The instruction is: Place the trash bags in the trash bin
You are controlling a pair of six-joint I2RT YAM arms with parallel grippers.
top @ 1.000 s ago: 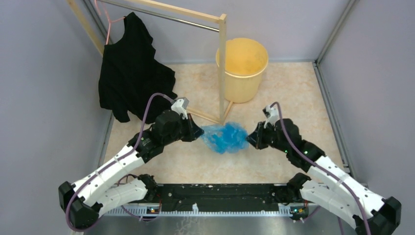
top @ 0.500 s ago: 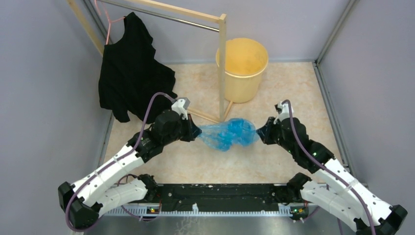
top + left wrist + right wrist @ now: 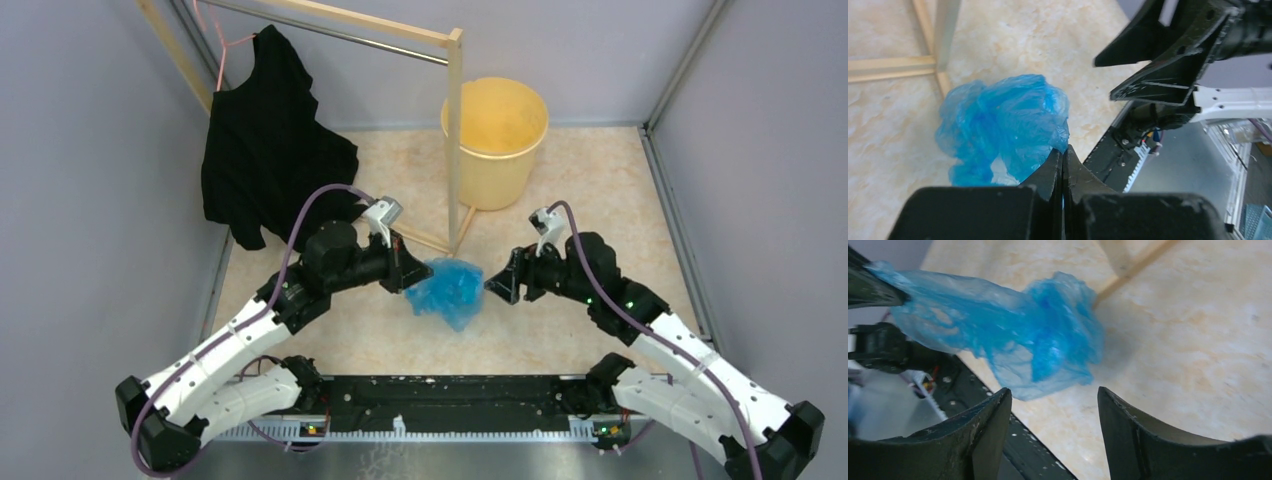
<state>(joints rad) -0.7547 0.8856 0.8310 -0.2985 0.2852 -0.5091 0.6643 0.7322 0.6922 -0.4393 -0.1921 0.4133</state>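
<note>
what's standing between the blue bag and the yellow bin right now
The wooden rack: its upright post and floor bar lie between the trash bag, pinched in the shut left gripper, and the trash bin behind. Lifting over the bar and passing right of the post looks open.

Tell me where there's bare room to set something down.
Free: tabletop right of the trash bin, to the side wall; the strip between the blue bag and the base bar. Crowded: mid-table, where left end effector and right end effector flank the bag, and by the wooden rack and black garment.
</note>
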